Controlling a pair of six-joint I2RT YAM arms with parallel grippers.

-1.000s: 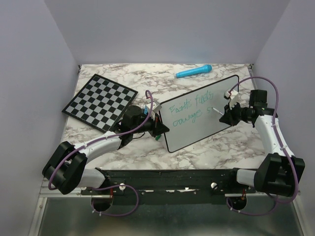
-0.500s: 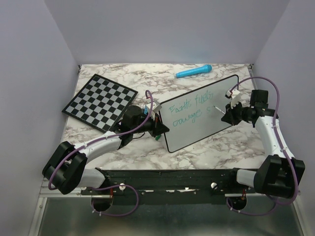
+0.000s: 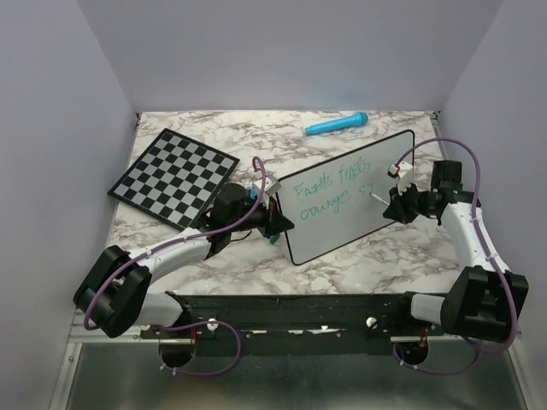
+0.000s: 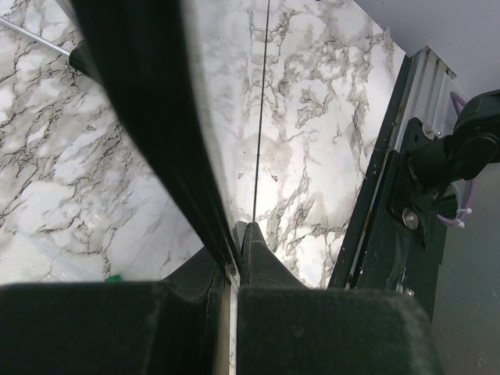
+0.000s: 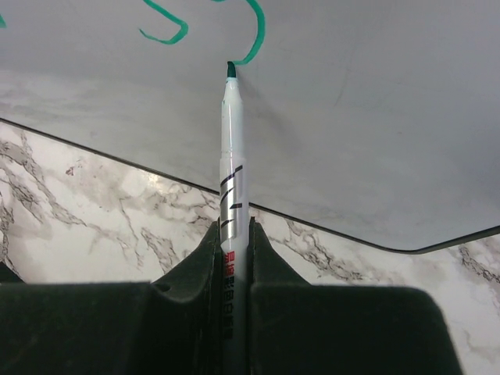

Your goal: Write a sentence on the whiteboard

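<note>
The whiteboard (image 3: 342, 226) stands tilted on the marble table, its black-framed left edge (image 4: 141, 101) pinched by my left gripper (image 3: 279, 222), which is shut on it (image 4: 244, 230). The sentence (image 3: 329, 190) shows as two lines of thin teal handwriting. My right gripper (image 3: 395, 203) is shut on a white marker (image 5: 233, 164) with a green tip. The tip touches the board face (image 5: 367, 117) at the lower end of a curled green stroke (image 5: 256, 31), to the right of the second line.
A black-and-white chessboard (image 3: 173, 175) lies at the back left. A blue cylindrical object (image 3: 336, 125) rests behind the board near the back wall. A small green piece (image 3: 273, 240) lies under my left wrist. The black base rail (image 3: 282, 312) runs along the near edge.
My right gripper has shifted slightly down and left with the marker, and the new green stroke right of the second line has grown. The left arm and board have stayed still.
</note>
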